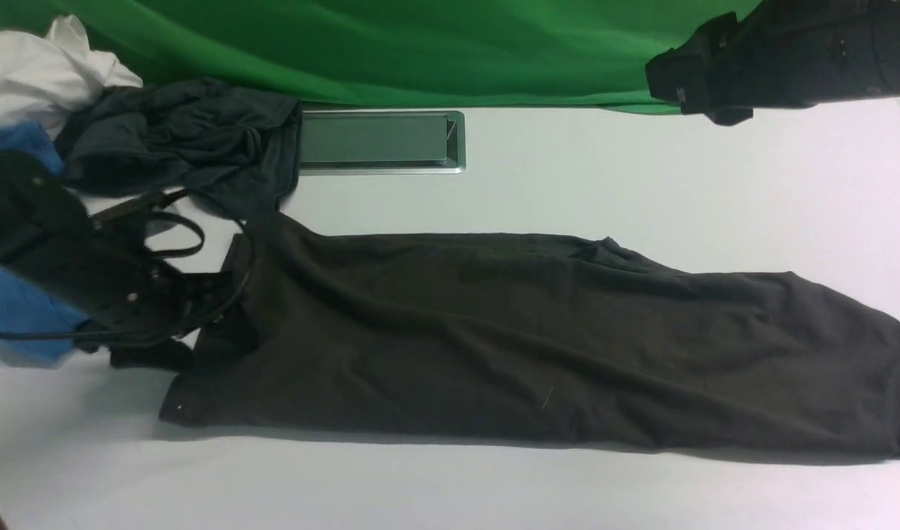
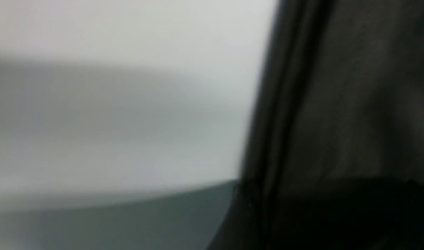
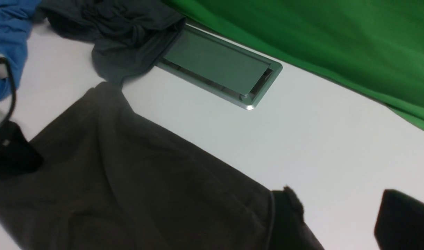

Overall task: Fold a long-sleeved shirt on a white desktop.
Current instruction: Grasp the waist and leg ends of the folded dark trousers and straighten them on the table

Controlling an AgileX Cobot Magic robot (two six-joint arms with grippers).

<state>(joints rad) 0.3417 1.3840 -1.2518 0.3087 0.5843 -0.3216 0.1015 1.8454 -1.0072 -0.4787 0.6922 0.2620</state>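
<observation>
The long-sleeved shirt [image 1: 531,331] is dark charcoal-brown and lies as a long band across the white desktop [image 1: 641,184], running off the right edge of the front view. My left gripper [image 1: 196,309] sits low at the shirt's left end, its fingers spread apart on either side of the cloth edge. The left wrist view is blurred and shows only dark shirt fabric [image 2: 354,104] beside bare desktop [image 2: 128,34]. My right gripper [image 1: 675,81] is raised at the back right, away from the shirt. It is open [image 3: 340,222], with only white desktop between its fingers and the shirt [image 3: 128,180] to one side.
A metal cable hatch [image 1: 380,140] is set into the desktop at the back. A slate-grey garment [image 1: 185,140], a blue garment [image 1: 15,309] and a white cloth [image 1: 30,66] are piled at the back left. A green backdrop [image 1: 420,44] hangs behind.
</observation>
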